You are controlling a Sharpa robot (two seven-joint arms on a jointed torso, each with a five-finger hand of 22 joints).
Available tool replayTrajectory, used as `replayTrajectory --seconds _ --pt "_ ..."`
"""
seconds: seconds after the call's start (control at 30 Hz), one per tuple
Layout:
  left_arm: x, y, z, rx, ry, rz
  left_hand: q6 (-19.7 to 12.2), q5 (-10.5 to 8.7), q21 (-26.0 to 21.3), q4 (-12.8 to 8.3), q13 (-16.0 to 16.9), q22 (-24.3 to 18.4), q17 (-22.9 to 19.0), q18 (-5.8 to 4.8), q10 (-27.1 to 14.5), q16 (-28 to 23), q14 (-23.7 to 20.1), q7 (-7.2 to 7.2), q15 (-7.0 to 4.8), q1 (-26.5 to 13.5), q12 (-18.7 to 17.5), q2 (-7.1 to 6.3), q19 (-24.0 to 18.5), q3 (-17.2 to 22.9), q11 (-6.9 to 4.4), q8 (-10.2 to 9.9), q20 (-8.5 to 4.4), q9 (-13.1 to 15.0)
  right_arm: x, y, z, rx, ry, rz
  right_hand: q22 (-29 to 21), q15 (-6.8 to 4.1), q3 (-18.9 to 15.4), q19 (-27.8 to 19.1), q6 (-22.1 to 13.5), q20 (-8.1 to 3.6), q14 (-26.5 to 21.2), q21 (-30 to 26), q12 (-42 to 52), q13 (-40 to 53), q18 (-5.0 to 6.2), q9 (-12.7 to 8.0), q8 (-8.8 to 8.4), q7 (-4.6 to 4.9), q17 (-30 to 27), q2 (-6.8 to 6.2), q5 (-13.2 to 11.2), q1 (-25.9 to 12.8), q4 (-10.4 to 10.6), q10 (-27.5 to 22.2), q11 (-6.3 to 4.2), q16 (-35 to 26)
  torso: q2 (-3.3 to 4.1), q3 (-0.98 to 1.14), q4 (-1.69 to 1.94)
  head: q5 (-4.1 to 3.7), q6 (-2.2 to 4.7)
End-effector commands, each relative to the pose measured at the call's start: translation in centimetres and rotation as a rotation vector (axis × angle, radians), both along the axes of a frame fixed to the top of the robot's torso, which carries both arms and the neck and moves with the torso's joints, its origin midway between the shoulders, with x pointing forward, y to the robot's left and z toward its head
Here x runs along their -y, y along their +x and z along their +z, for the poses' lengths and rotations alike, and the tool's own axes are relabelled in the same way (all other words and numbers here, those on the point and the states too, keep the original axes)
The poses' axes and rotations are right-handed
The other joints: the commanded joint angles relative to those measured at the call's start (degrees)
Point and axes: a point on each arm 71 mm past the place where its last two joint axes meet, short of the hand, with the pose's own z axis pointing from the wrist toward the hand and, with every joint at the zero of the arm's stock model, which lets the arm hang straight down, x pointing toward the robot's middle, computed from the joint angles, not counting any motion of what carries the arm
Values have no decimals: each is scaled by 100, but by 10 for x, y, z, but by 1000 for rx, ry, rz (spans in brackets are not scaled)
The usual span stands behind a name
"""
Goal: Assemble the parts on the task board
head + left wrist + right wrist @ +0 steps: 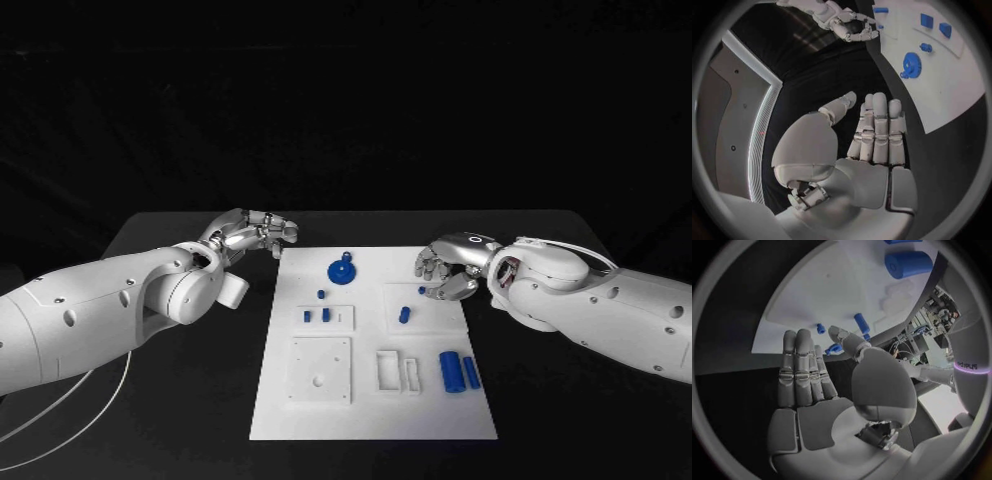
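Note:
The white task board point(372, 405) lies in the middle of the black table. A blue gear point(342, 271) sits near its far edge, also seen in the left wrist view as the gear point(911, 63). Small blue pegs point(326, 314) and a short blue bar point(405, 314) lie mid-board, and two blue cylinders point(451, 371) lie at the near right. My left hand point(253, 232) hovers off the board's far left corner, fingers partly curled and holding nothing. My right hand point(450, 265) hangs at the board's right edge near a small blue piece point(424, 291), its palm point(811, 385) empty.
The board has a square recessed plate point(320, 369) at the near left and a white slotted holder point(389, 368) beside it. Black table point(188, 420) surrounds the board. A white cable point(58, 420) loops under my left arm.

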Motion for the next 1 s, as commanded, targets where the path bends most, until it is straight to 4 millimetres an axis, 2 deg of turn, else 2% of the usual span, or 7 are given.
replayTrajectory --seconds 0.03,0.17,0.3,0.47,0.63,0.87,1.0 --pt "4 -1 2 6 -28 -16 -51 -25 -23 -9 -8 5 10 -2 -43 -21 13 -6 46 -48 -28 14 -12 -30 7 20 -57 6 1 1 0 30 -48 -21 9 19 106 22 -31 -4 34 29 -54 18 77 -12 -34 -13 13 -60 -18 25 64 48 -4 -24 13 -9 9 -13 5" --pt "3 -1 2 12 -28 -11 -63 -19 -26 -16 -9 9 15 3 -50 -26 16 -3 48 -31 -35 24 -7 -21 10 18 -54 6 0 1 -4 22 -57 -20 14 19 115 21 -30 -5 36 32 -68 24 77 -14 -33 -14 17 -66 -16 22 78 54 -4 -28 6 -2 2 7 -7" --pt "3 -1 2 13 -27 -8 -66 -19 -27 -18 -9 11 17 4 -53 -28 17 -1 49 -28 -38 22 -5 -21 11 18 -53 6 -2 0 -7 18 -57 -19 20 18 130 19 -25 -6 40 35 -83 31 77 -16 -30 -18 24 -64 -25 26 90 63 -5 -31 10 -6 1 15 -7" --pt "4 -2 2 13 -28 -11 -70 -19 -29 -20 -11 14 19 4 -61 -32 16 2 52 -29 -44 16 -3 -23 15 19 -50 7 -7 0 -10 4 -64 -13 46 8 236 24 7 -13 60 52 -144 69 77 -23 -11 -32 56 -54 -113 73 145 115 -10 -44 10 1 -4 30 -1" --pt "6 -2 2 12 -28 -14 -80 -18 -33 -16 -14 18 24 6 -76 -38 16 8 58 -34 -55 8 -1 -27 21 18 -45 7 -12 -3 -18 -19 -77 6 87 -8 332 45 83 -27 95 89 -197 119 77 -25 28 -63 104 -20 -222 88 211 195 -31 -46 9 -3 0 27 -13" --pt "7 -2 2 7 -27 -19 -91 -18 -36 -12 -16 21 27 7 -87 -44 16 14 62 -40 -62 2 0 -30 26 16 -41 7 -14 -5 -24 -36 -86 17 217 -90 560 161 363 -100 229 238 -223 258 77 -8 153 -179 261 76 -464 131 281 425 -112 78 8 2 0 31 -17" --pt "6 -2 2 6 -27 -19 -100 -17 -40 -7 -17 24 30 8 -95 -48 16 18 65 -48 -68 -3 0 -34 30 14 -37 7 -15 -6 -27 -40 -101 25 310 -147 660 248 522 -154 301 352 -206 363 77 7 215 -244 370 144 -501 149 247 569 -165 209 9 2 -2 30 -25"
